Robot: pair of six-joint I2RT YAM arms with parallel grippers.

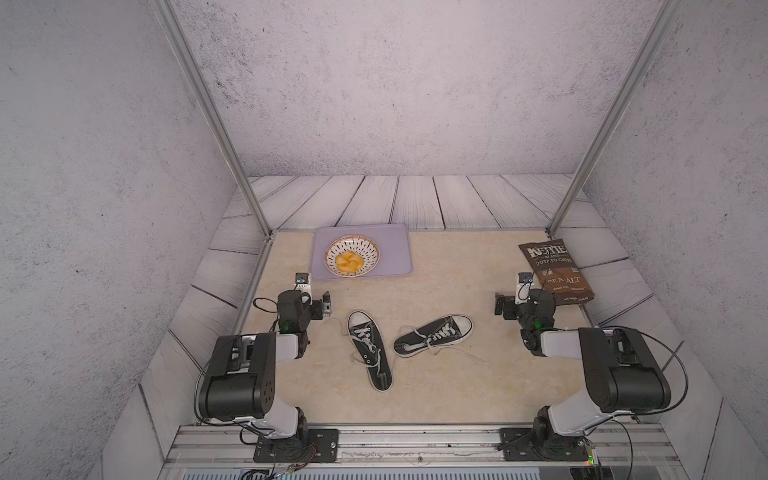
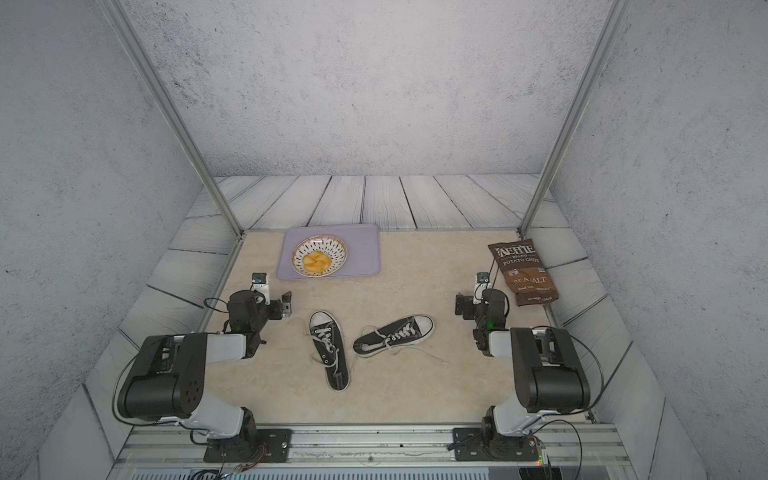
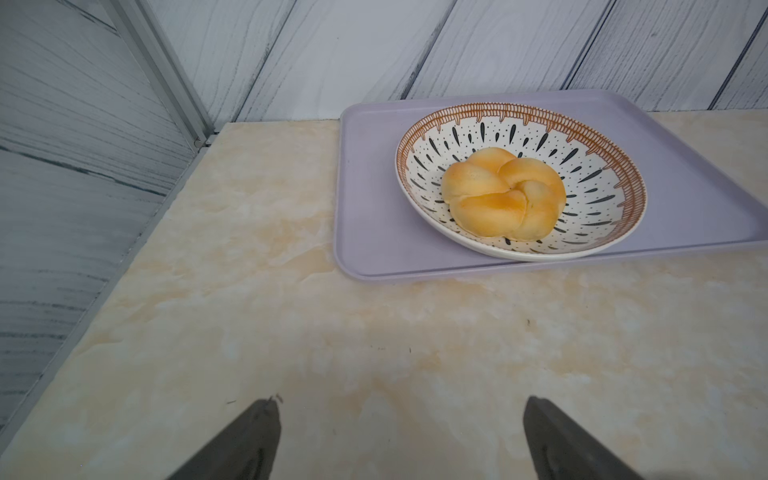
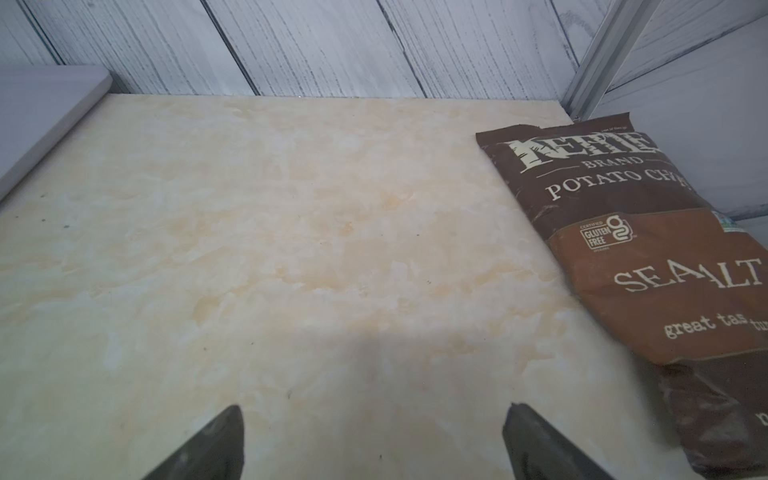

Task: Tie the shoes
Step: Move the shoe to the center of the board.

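Note:
Two black shoes with white toe caps lie mid-table in both top views. One shoe (image 1: 370,351) (image 2: 329,351) points its toe away from me. The other shoe (image 1: 434,336) (image 2: 395,334) lies across, toe to the right. Their white laces (image 1: 467,355) trail loose over the table. My left gripper (image 1: 309,300) (image 3: 401,415) hovers left of the shoes, open, nothing between its fingers. My right gripper (image 1: 521,301) (image 4: 374,419) is to their right, also open with nothing in it. Neither wrist view shows the shoes.
A lilac tray (image 1: 395,249) (image 3: 374,208) at the back left carries a patterned bowl (image 1: 352,249) (image 3: 602,166) with a bread roll (image 3: 503,193). A brown chip bag (image 1: 555,270) (image 4: 648,249) lies at the back right beside the right arm. Metal posts (image 1: 232,158) and walls enclose the table.

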